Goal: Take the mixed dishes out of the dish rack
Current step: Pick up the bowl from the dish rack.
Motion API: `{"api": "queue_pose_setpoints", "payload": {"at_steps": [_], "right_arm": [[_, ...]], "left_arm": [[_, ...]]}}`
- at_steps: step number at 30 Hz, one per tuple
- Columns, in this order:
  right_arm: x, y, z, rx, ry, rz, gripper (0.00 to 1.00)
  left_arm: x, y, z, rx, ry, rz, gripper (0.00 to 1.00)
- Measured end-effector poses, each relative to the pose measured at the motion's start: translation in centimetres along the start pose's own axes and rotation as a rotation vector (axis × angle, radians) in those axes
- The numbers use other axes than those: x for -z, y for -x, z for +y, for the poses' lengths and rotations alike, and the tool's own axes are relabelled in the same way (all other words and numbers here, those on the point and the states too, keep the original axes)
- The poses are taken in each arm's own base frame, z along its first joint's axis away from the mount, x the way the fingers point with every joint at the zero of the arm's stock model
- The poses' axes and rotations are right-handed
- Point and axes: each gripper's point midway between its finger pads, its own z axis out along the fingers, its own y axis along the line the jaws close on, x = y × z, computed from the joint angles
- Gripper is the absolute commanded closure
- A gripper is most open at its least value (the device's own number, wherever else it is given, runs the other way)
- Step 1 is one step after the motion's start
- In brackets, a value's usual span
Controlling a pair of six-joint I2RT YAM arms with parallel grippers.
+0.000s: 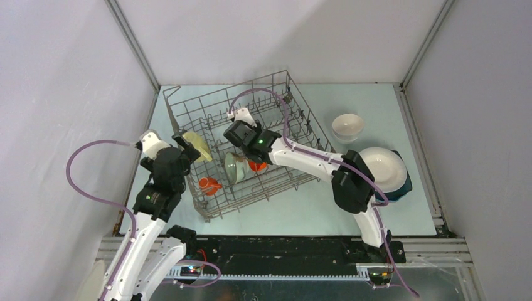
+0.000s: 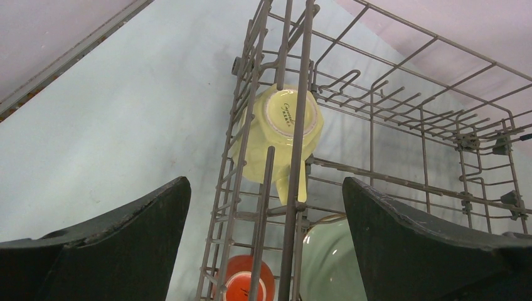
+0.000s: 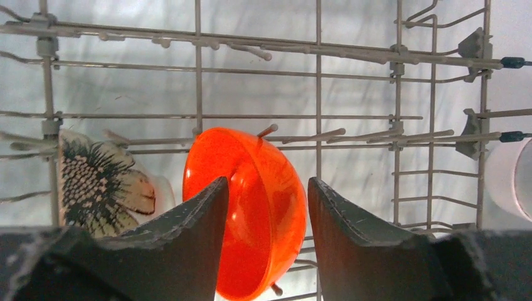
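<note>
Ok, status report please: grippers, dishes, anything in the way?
Left gripper open, at dish rack's left wall. Right gripper astride orange bowl, grip unclear. Rack wires cross in front of yellow cup.

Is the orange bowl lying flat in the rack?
No, the orange bowl stands on its edge among the dish rack tines, with the right hand straddling its rim.

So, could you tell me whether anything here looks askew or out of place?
The rack sits turned at an angle to the table edges rather than square with them. Inside it, the yellow cup lies tipped on its side by the left wall, base facing outward. Nothing looks spilled or broken.
</note>
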Motion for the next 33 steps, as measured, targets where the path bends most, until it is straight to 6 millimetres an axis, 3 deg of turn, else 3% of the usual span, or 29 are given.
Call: {"api": "queue_pose_setpoints", "payload": {"at_steps": [8,14,26,30,33], "right_arm": [[-1.5,-1.2,-0.2,0.069,-0.066,0.04,0.54],[-1.6,-1.8,-1.0,0.107,-0.107,0.059,0.6],[-1.9,-2.2,-1.7,0.179,-0.139,0.074,0.82],[-1.8,-2.1,-1.9,0.194,-0.15,0.071,0.96],[-1.8,-1.9,-2.4,0.218,-0.182,0.06,1.0]], "left_arm": [[0.0,0.0,0.0,0.001,-0.001,-0.001,0.02],[0.1,0.1,0.0,0.004,-0.003,-0.004,0.02],[0.0,-0.1,0.0,-0.002,0.001,0.002,0.02],[-0.1,-0.1,0.0,-0.002,0.001,0.002,0.02],[-0.1,-0.1,0.0,-0.003,0.002,0.003,0.02]]}}
